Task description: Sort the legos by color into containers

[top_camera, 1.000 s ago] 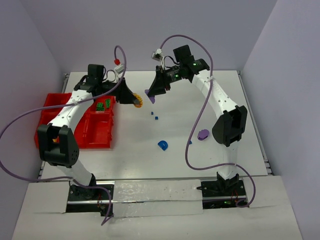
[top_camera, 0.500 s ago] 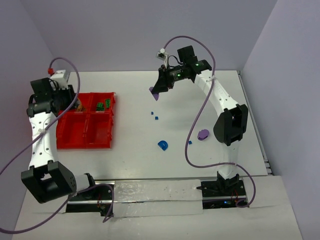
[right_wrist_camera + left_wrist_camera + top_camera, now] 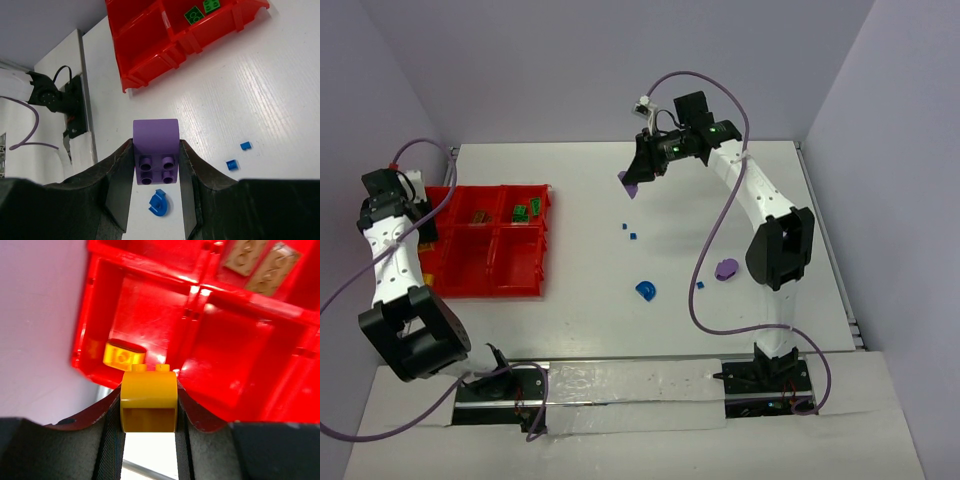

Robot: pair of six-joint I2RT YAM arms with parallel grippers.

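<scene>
My left gripper (image 3: 148, 412) is shut on a yellow lego (image 3: 148, 392) with a rounded top. It hangs over the near-left compartment of the red containers (image 3: 235, 345), where another yellow lego (image 3: 124, 355) lies. In the top view the left gripper (image 3: 423, 228) is at the left end of the containers (image 3: 520, 262). My right gripper (image 3: 156, 165) is shut on a purple lego (image 3: 155, 137), its studs facing the camera, held above the table at the far middle (image 3: 635, 180). A blue arch (image 3: 646, 290), a purple arch (image 3: 727, 268) and tiny blue bits (image 3: 628, 231) lie loose on the table.
Green legos (image 3: 525, 211) sit in the far-right compartment and tan ones (image 3: 255, 260) in the compartment beside it. In the right wrist view the blue arch (image 3: 158, 203) lies below the jaws and two blue bits (image 3: 237, 156) to the right. Grey walls enclose the table.
My left arm has swung from the table's middle out to the left end of the containers with the yellow lego. The right arm has shifted only slightly, still holding the purple lego.
</scene>
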